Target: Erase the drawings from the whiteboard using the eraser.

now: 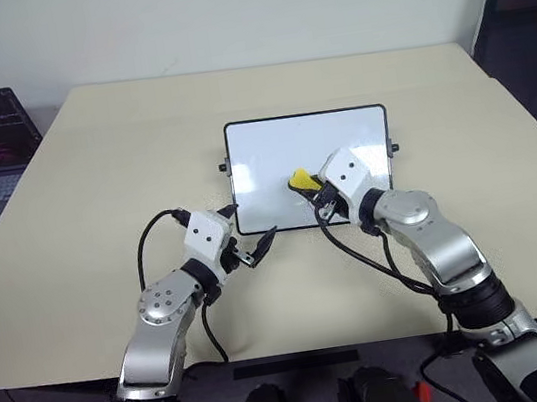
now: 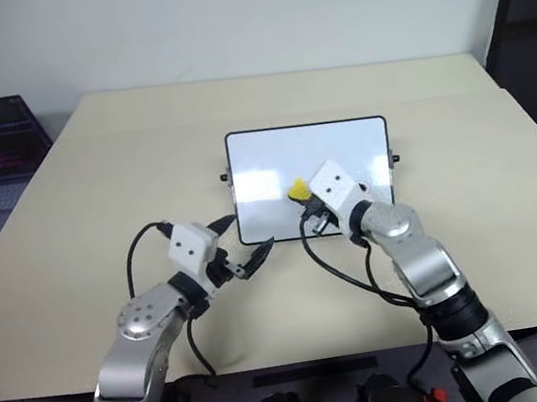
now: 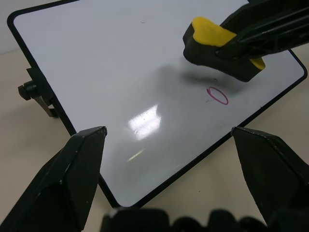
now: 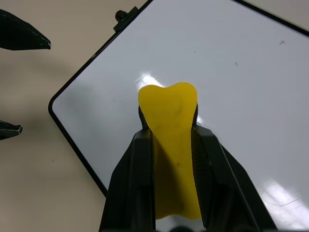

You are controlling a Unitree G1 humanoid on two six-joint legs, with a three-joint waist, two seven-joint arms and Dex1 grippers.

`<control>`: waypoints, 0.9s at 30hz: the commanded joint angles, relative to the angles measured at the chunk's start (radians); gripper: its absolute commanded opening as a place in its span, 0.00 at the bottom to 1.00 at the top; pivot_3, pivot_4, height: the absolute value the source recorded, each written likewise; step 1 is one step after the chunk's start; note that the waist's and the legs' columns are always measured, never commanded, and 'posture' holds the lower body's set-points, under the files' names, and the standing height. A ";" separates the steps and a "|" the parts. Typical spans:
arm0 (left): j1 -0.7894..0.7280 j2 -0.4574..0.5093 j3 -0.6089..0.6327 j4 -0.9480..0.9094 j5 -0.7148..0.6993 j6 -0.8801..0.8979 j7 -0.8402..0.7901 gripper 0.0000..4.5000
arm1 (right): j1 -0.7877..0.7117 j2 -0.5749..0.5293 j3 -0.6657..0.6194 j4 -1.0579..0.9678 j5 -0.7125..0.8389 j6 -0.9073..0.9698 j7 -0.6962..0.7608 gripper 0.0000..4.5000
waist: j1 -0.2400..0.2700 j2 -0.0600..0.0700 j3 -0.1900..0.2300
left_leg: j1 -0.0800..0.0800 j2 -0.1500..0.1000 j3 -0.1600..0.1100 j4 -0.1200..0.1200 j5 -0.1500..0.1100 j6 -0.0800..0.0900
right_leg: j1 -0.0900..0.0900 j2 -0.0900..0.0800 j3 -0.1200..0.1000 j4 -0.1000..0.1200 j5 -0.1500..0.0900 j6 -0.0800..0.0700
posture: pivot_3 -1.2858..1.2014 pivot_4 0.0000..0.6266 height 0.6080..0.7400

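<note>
Whiteboard (image 1: 282,158) on table (image 1: 95,186). Left wrist view: 1 red "0" drawing (image 3: 217,95) beneath eraser (image 3: 219,46). Right gripper (image 4: 169,145): fingers clamped on eraser over board. Left gripper (image 1: 250,234): fingers spread wide, empty, beside board's near-left corner.

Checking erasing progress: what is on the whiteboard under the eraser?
Beside the eraser, one red loop remains on the whiteboard. Anything directly beneath the eraser, held in the right claw, is covered.

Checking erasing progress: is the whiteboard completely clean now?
No, a red drawn loop remains on the whiteboard, beside the eraser.
</note>
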 commanded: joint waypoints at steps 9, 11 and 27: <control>0.018 0.008 0.021 -0.050 -0.017 -0.023 0.001 1.00 | -0.085 -0.022 0.016 0.120 -0.095 -0.087 -0.085 0.18 | 0.000 0.000 0.000 | 0.000 0.000 0.001 0.000 0.000 0.000 | 0.000 0.000 0.000 0.000 0.000 0.000 | 0.52 0.24 1.00; 0.020 0.010 0.022 -0.051 -0.017 -0.024 0.000 1.00 | -0.090 -0.034 0.023 0.138 -0.117 -0.112 -0.091 0.18 | 0.000 0.000 0.000 | 0.000 0.000 0.001 0.000 0.000 0.000 | 0.000 0.000 0.000 0.000 0.000 0.000 | 0.52 0.24 1.00; 0.047 0.002 0.011 -0.064 -0.022 -0.025 -0.003 1.00 | 0.037 -0.029 0.116 0.094 -0.157 -0.083 -0.046 0.18 | -0.001 0.000 0.000 | 0.002 0.000 0.001 0.000 0.000 0.000 | 0.001 0.000 0.001 0.001 0.000 0.000 | 0.52 0.24 1.00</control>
